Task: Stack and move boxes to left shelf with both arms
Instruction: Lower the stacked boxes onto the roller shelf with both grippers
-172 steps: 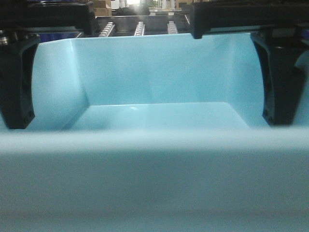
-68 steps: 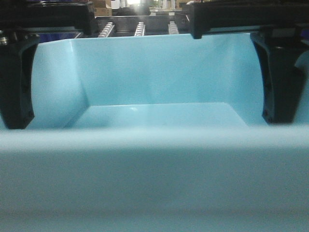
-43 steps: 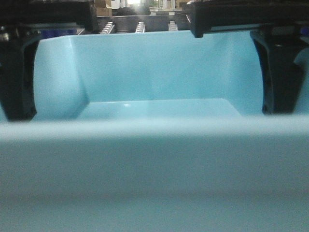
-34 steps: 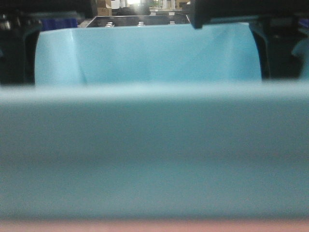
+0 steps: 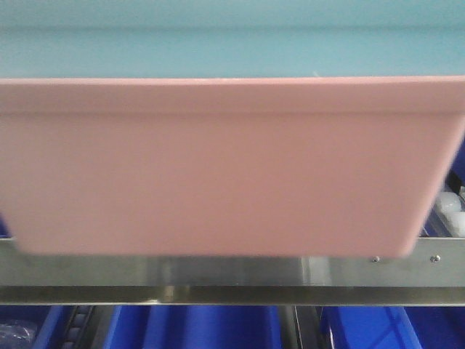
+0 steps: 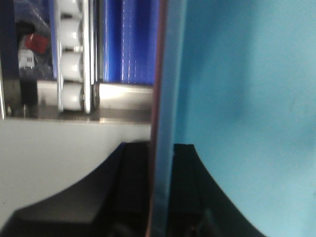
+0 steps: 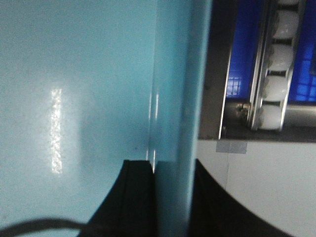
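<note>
The light blue box (image 5: pixel 232 43) sits nested in the salmon pink box (image 5: pixel 218 167); the stack fills the front view, held above the left shelf's shiny steel front rail (image 5: pixel 218 273). My left gripper (image 6: pixel 160 163) is shut on the stack's left wall, one black finger outside, one inside the blue box (image 6: pixel 247 98); a thin pink edge (image 6: pixel 154 98) shows. My right gripper (image 7: pixel 170 170) is shut on the right wall of the blue box (image 7: pixel 74 74). White rollers show at the left wrist (image 6: pixel 71 64) and right wrist (image 7: pixel 279 74).
Dark blue storage bins (image 5: pixel 218 327) sit below the rail and behind the rack (image 6: pixel 128 44). A white roller (image 5: pixel 450 211) shows at the far right. Pale floor (image 6: pixel 59 158) lies beneath the left gripper and beneath the right gripper (image 7: pixel 266 187).
The stacked boxes have risen sharply in the front view: the blue interior and both grippers have left it, and the pink box's side and the shelf rail now show.
</note>
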`<action>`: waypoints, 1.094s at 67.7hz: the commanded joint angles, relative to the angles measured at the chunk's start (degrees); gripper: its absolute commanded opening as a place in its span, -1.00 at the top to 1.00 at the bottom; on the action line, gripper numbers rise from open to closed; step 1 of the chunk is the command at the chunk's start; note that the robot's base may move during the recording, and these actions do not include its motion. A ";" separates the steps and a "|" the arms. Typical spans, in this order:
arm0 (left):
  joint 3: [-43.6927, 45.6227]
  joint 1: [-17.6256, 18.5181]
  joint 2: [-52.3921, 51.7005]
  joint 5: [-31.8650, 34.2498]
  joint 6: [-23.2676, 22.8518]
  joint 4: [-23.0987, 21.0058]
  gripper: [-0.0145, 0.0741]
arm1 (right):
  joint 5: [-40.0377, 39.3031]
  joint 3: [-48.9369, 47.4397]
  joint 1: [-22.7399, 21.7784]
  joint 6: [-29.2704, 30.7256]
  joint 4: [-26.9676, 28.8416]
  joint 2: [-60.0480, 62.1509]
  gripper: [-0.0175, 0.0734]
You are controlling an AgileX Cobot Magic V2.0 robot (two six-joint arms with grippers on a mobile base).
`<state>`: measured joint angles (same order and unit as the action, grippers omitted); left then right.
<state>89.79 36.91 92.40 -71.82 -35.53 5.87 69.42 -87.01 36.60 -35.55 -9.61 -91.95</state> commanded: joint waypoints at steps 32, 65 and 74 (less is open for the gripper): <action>22.28 -3.21 16.37 4.77 5.15 3.31 0.68 | -6.43 -17.08 -8.24 10.02 -2.74 -12.20 0.49; 22.40 -3.21 21.74 13.19 5.15 7.90 0.68 | -11.45 -18.16 -8.48 10.02 -2.81 -17.03 0.49; 22.40 -3.21 21.73 14.10 5.15 8.68 0.68 | -11.35 -18.16 -8.48 10.02 -2.81 -17.50 0.49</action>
<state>109.85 32.98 118.20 -63.44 -30.46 13.34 61.68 -102.57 27.49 -26.76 -12.18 -113.12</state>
